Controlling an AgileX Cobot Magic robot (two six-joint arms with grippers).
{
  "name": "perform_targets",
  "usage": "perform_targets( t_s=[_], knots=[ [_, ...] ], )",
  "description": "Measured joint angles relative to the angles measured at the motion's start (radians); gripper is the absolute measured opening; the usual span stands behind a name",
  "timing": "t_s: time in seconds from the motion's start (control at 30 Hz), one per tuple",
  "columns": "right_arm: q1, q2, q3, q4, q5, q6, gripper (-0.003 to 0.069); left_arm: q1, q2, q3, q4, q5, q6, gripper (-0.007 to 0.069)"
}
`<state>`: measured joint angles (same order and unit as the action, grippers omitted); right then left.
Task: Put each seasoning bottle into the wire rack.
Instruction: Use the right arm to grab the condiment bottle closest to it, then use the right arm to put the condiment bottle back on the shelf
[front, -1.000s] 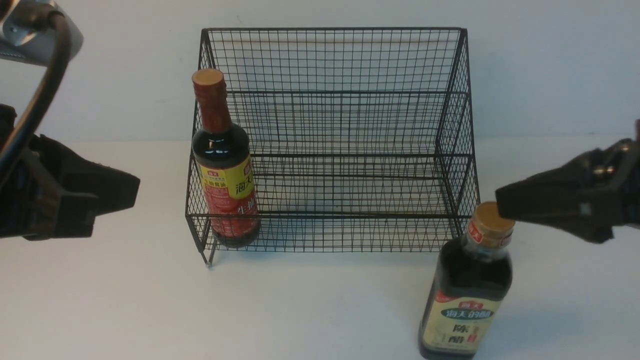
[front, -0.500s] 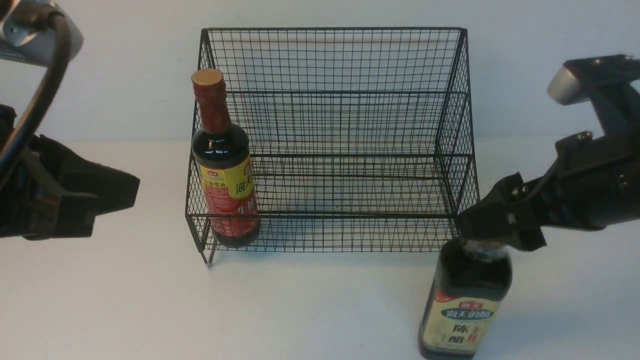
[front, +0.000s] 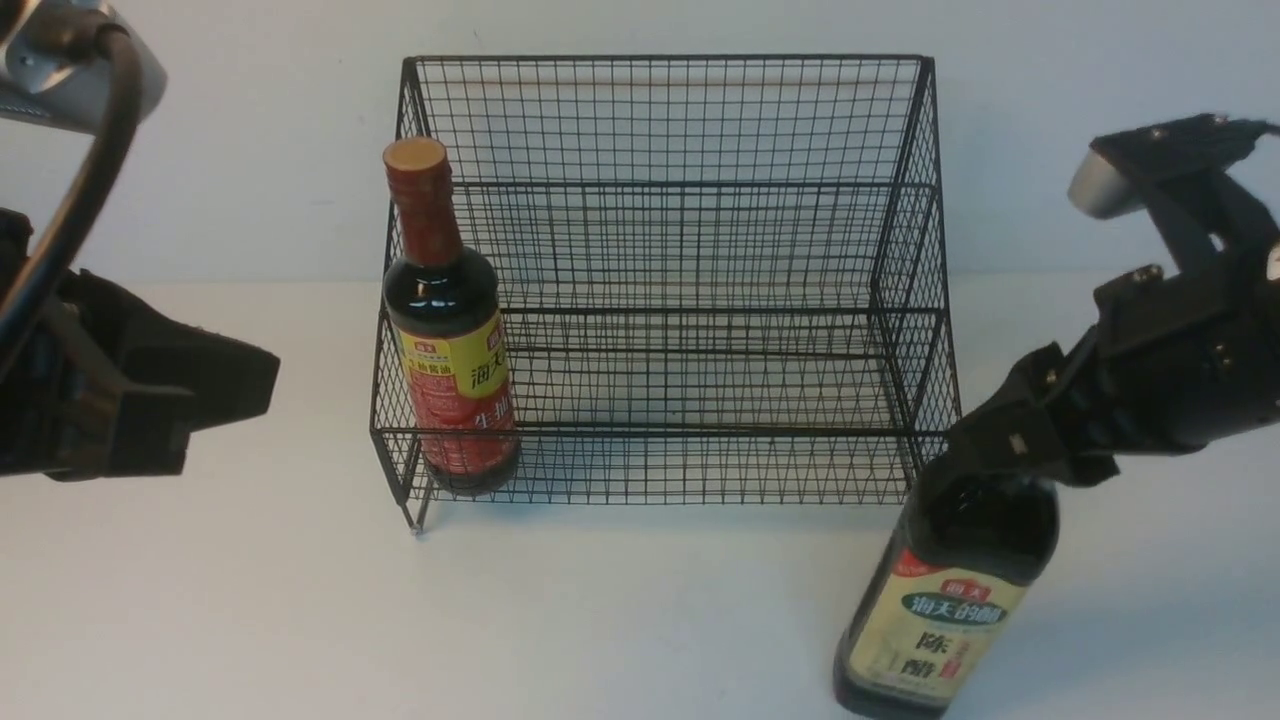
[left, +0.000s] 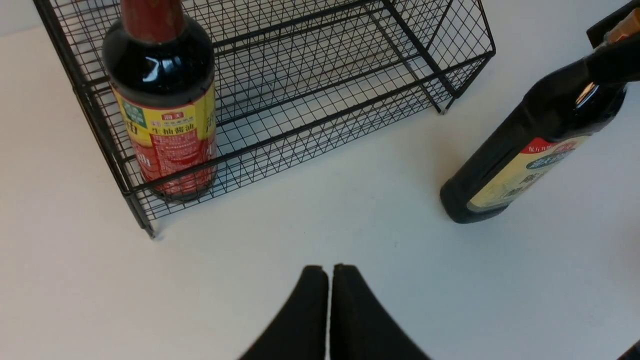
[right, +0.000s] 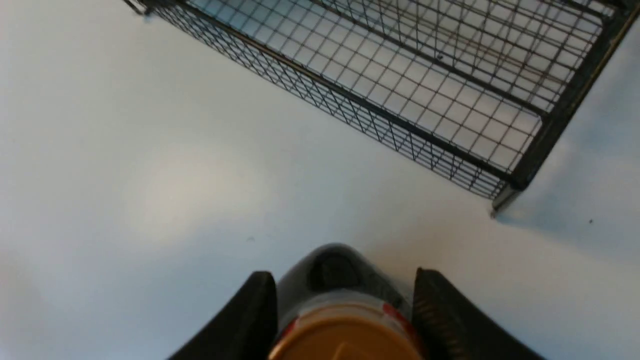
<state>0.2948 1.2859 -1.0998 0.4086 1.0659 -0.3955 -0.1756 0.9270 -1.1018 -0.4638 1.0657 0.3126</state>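
My right end effector (right: 345, 295) is closed partway, around the neck of the cream-label bottle (front: 935, 620), on the tabletop (front: 640, 610) before the wire rack (front: 660, 432); my left (left: 330, 272) is fully closed, empty. Current step: second-bottle pickup; next, lift clear and align with the rack opening.

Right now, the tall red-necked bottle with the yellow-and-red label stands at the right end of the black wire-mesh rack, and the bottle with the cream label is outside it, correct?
Not quite: the front view shows the tall red-necked bottle at the left end of the black wire-mesh rack. The cream-labelled bottle is indeed outside it.
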Motion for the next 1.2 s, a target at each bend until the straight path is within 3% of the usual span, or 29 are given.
perform_targets(
  t_s=[0.17,0.33,0.87,1.2],
  knots=[
    [0.000,0.011,-0.151,-0.044,0.177,0.002,0.0325,0.000,0.001,0.000,-0.001,0.000,0.001,-0.0004],
    [0.000,0.011,-0.276,-0.045,0.210,-0.001,0.0325,0.000,0.001,0.000,-0.001,0.000,0.001,-0.0004],
    [0.000,0.233,-0.540,0.007,-0.028,-0.103,0.0325,0.000,0.001,0.000,-0.001,0.000,0.007,-0.0004],
    [0.000,0.350,-0.540,-0.002,-0.016,-0.124,0.0325,0.000,0.001,0.000,-0.001,0.000,0.010,-0.0004]
  ],
)
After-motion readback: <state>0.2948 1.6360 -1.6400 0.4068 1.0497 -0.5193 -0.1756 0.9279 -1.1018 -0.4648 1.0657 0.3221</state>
